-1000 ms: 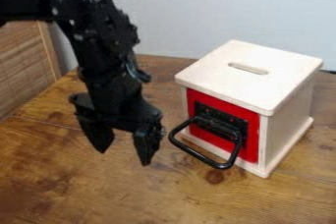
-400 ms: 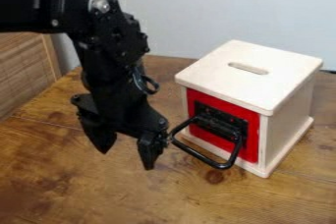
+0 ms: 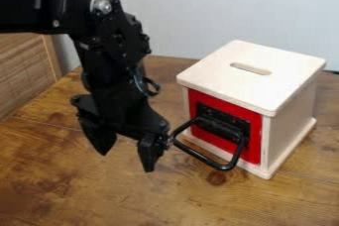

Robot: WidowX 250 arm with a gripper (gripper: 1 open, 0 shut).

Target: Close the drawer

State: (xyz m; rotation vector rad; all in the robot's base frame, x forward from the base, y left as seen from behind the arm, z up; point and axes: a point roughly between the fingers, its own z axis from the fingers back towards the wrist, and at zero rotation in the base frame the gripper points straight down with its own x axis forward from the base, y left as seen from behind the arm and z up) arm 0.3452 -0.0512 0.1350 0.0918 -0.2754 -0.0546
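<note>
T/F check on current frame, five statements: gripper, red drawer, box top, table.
1. The black gripper has its fingers spread apart with nothing between them. True.
2. The red-fronted drawer with a black loop handle faces away from the gripper. False: its front faces the gripper.
3. The pale wooden box top has a slot in it. True.
4. The gripper is clamped on the loop handle. False: its right finger is right beside the handle, gripping nothing.
5. The box sits on a glass table. False: it sits on a brown wooden table.
</note>
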